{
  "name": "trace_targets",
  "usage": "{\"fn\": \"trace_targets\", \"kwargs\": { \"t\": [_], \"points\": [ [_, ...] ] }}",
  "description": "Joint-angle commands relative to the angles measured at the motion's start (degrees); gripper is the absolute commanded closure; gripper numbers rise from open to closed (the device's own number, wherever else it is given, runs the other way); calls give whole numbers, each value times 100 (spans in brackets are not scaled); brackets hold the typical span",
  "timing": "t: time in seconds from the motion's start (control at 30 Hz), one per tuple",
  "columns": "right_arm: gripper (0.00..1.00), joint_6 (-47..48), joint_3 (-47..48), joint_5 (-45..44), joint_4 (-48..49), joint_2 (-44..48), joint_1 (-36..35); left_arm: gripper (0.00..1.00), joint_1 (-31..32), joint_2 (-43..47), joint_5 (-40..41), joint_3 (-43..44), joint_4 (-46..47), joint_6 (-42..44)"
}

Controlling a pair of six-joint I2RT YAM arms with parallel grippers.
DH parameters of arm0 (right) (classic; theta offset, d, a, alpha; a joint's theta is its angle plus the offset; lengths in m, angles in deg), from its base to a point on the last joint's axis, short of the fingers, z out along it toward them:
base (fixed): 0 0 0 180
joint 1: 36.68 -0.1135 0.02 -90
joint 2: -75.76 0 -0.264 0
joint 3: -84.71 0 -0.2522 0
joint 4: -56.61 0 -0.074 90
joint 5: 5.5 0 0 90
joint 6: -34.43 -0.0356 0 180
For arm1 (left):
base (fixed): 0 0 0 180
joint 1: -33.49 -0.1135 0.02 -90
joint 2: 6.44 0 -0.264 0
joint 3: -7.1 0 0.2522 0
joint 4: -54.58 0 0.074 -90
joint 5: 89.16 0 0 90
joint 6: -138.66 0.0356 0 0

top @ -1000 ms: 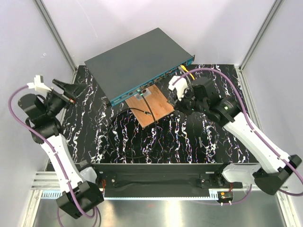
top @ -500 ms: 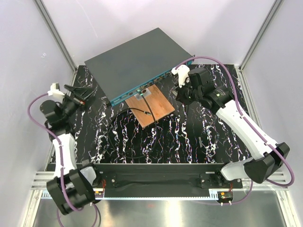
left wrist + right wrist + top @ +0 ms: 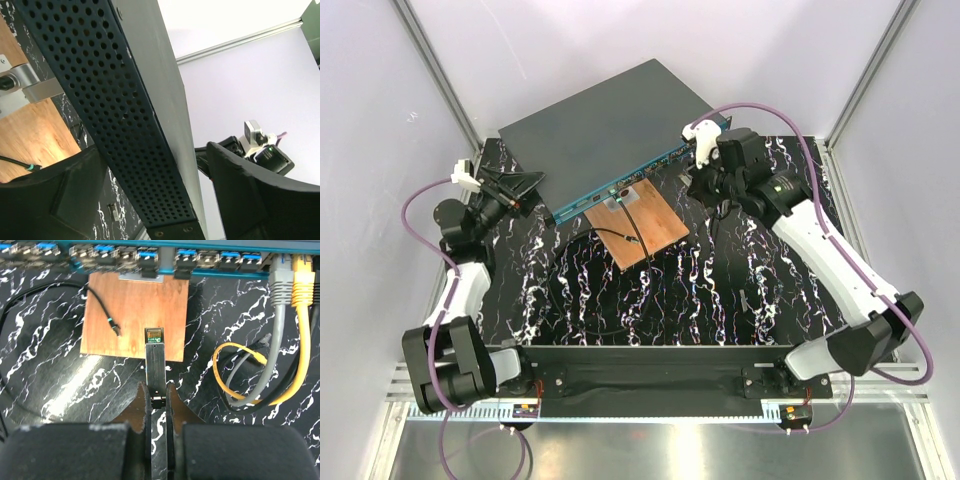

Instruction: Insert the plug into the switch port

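Two grippers at work: right gripper (image 3: 155, 390) jaws clamped on plug (image 3: 154, 355), over brown board (image 3: 125, 315), short of switch (image 3: 150, 244) ports; left gripper (image 3: 525, 186) jaws apart astride switch corner. Risk: off-axis plug jams on port lip, shoving unbraced switch

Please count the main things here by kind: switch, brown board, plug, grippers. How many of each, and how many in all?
switch: 1
brown board: 1
plug: 1
grippers: 2 (left gripper, right gripper)
Total: 5
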Motion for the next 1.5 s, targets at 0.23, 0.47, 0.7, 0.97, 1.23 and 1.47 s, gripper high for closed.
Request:
{"fn": "trace_targets", "kwargs": {
  "t": [0.23, 0.47, 0.7, 0.97, 1.23, 1.47],
  "points": [
    [100, -524, 609, -666, 166, -455, 96, 50, 169, -40, 146, 61, 869, -17],
    [100, -656, 785, -666, 95, -579, 122, 73, 274, -40, 190, 61, 798, 71],
    [100, -744, 1005, -798, -1, -816, 158, 96, 309, 22, 164, 96, 631, 220],
    [100, -779, 1146, -894, 7, -930, 166, 100, 345, 57, 190, 78, 622, 238],
    [100, -779, 1251, -877, -10, -1044, 166, 100, 371, 75, 199, 105, 640, 220],
    [100, -788, 1365, -877, -19, -1185, 175, 100, 371, 83, 225, 78, 666, 203]
  ]
}}
